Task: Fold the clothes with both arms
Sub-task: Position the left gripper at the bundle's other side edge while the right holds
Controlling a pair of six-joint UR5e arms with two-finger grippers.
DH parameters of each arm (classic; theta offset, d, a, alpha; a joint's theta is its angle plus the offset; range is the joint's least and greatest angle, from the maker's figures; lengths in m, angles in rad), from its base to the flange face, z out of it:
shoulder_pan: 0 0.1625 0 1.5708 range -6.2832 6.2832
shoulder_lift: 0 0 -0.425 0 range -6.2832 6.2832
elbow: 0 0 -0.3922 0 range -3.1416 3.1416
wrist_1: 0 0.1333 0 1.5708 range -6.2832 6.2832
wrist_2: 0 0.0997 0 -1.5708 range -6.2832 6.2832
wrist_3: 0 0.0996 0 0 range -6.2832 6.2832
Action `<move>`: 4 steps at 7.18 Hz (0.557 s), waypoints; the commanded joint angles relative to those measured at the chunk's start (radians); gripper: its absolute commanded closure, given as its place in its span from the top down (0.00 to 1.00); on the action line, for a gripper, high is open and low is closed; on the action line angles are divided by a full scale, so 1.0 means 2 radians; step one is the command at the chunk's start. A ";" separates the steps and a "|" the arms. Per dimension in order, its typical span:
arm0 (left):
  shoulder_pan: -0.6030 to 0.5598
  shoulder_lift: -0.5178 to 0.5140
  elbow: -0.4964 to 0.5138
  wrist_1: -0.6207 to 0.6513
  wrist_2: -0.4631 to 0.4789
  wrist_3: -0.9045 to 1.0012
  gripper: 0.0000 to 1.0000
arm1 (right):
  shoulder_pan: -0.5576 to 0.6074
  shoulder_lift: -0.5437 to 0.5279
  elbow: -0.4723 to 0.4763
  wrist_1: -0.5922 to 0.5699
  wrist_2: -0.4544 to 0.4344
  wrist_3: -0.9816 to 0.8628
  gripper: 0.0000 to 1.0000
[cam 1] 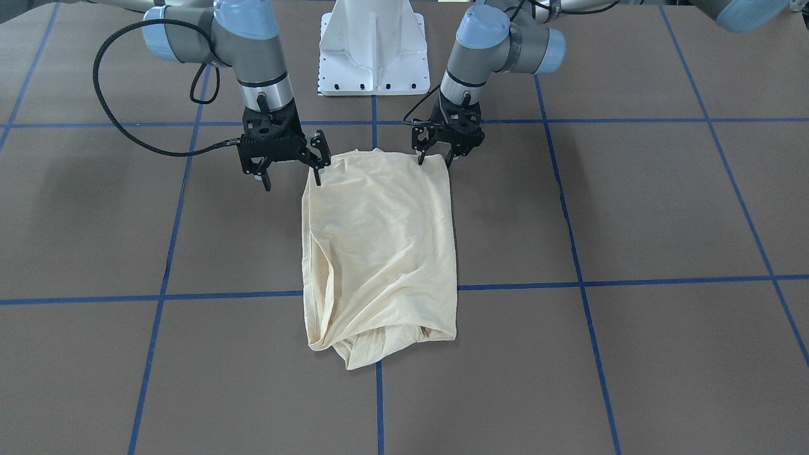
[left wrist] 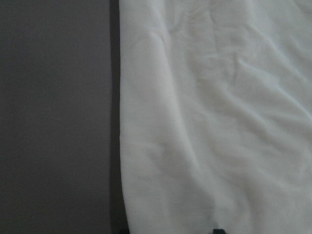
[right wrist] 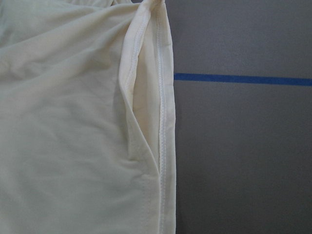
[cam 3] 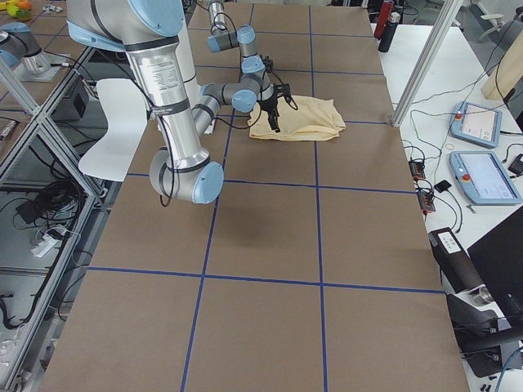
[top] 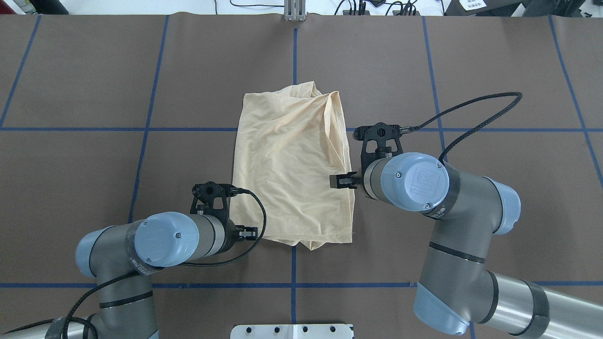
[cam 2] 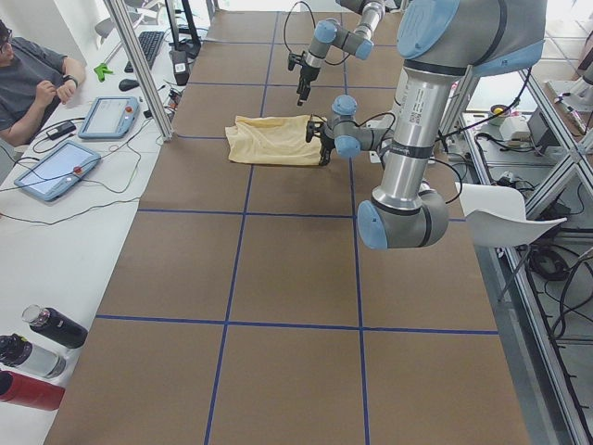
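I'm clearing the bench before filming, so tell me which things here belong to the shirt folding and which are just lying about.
For the job:
cream shirt
left arm
right arm

Lying about:
touchscreen pendants
bottles
white chair

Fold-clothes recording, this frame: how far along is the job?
Done: the shirt lies on the table as a narrow rectangle, with no sleeve sticking out. In hand: the left gripper and the right gripper are open at the two corners nearest the robot, neither closed on cloth. Left: probably grasping those corners for another fold. The shirt's far end looks bunched and uneven.
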 commanded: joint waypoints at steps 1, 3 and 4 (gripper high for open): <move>0.000 0.001 0.000 0.000 0.000 -0.012 0.00 | -0.003 0.001 0.000 0.000 0.000 0.006 1.00; 0.000 0.004 -0.002 0.000 0.000 -0.012 0.00 | -0.017 0.007 0.000 0.000 -0.004 0.031 1.00; 0.000 0.004 -0.003 0.000 0.000 -0.012 0.00 | -0.037 0.008 0.000 0.011 -0.033 0.082 1.00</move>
